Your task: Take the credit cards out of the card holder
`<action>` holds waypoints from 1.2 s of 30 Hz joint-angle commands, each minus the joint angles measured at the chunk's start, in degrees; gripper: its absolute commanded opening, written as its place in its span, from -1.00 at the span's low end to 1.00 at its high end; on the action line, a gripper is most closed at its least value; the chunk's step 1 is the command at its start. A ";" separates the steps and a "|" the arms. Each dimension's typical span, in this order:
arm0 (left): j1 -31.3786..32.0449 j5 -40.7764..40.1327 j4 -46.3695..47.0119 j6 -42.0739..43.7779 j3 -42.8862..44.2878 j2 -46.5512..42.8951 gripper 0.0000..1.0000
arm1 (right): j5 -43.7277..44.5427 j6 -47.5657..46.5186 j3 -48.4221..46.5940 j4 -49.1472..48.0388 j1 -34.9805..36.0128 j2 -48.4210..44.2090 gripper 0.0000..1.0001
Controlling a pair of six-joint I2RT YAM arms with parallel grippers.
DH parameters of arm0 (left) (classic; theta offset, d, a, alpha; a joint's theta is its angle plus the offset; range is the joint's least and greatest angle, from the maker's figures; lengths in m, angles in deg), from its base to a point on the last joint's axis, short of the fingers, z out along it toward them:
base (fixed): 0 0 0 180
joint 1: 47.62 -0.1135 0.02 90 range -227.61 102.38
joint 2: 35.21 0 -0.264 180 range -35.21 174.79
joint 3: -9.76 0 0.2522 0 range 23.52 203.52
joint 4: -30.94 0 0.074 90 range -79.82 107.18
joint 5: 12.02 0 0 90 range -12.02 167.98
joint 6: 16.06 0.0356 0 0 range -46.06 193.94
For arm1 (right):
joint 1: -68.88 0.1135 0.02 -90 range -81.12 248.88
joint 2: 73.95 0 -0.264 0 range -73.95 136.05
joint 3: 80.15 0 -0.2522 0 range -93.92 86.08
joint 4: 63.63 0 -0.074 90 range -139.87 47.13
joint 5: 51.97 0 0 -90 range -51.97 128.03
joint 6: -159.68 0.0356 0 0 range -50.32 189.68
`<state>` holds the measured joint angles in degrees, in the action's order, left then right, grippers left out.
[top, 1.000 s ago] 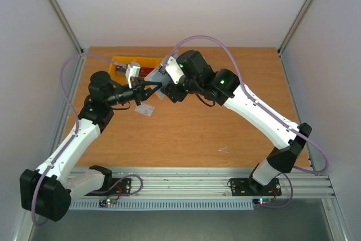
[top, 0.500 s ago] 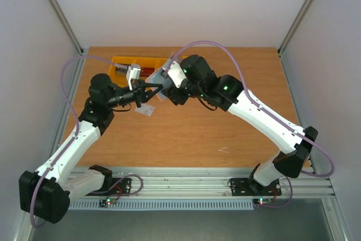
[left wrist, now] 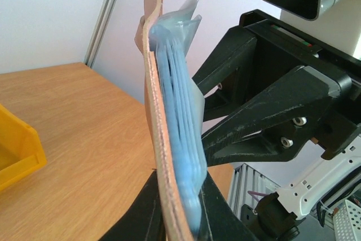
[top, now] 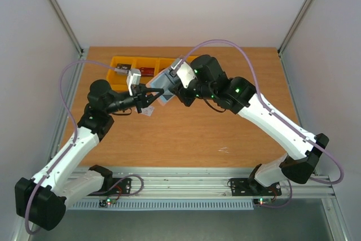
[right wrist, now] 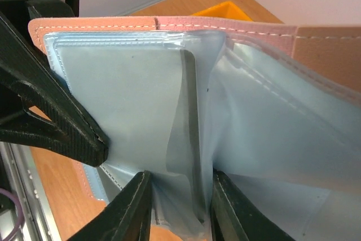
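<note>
right tool (right wrist: 176, 210) just narrowed from wide around a pale flap (right wrist: 189, 139) inside the card holder (right wrist: 113, 88), grip unclear. left tool (left wrist: 181, 218) clamped tight on holder. card pull likely next.

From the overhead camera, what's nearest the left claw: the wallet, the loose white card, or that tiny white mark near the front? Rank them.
1. Card holder: clamped in the left gripper itself.
2. Loose card: on the table, just on the gripper's near side.
3. White mark: far off, front right.
</note>
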<state>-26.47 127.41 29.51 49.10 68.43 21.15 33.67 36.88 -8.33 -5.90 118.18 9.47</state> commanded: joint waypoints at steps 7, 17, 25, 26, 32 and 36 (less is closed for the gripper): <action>4.76 9.54 10.86 1.12 0.32 -3.43 -0.82 | -4.17 3.04 -1.15 -2.43 -0.43 1.46 -0.98; 4.96 7.01 11.31 0.85 -1.08 -4.89 -0.99 | -9.41 1.62 -2.81 1.14 -0.43 1.35 -0.75; 4.87 9.05 8.78 4.87 -2.34 -6.91 -1.00 | -18.18 4.30 -3.75 1.01 -8.62 -5.05 -0.37; 4.87 9.59 8.03 6.55 -2.32 -7.13 -1.00 | -18.64 4.35 -4.48 2.10 -10.11 -4.98 -0.35; 4.79 9.81 4.28 10.45 -1.67 -8.70 -0.99 | -18.38 0.04 -9.31 10.44 -12.29 -3.39 0.63; 4.63 10.37 3.15 12.03 -1.66 -9.15 -0.99 | -25.17 -3.21 -13.69 16.16 -12.64 -1.22 0.97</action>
<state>-22.34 133.70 30.63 56.97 66.35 13.41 14.59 37.23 -17.73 4.28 106.07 5.99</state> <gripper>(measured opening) 0.100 0.973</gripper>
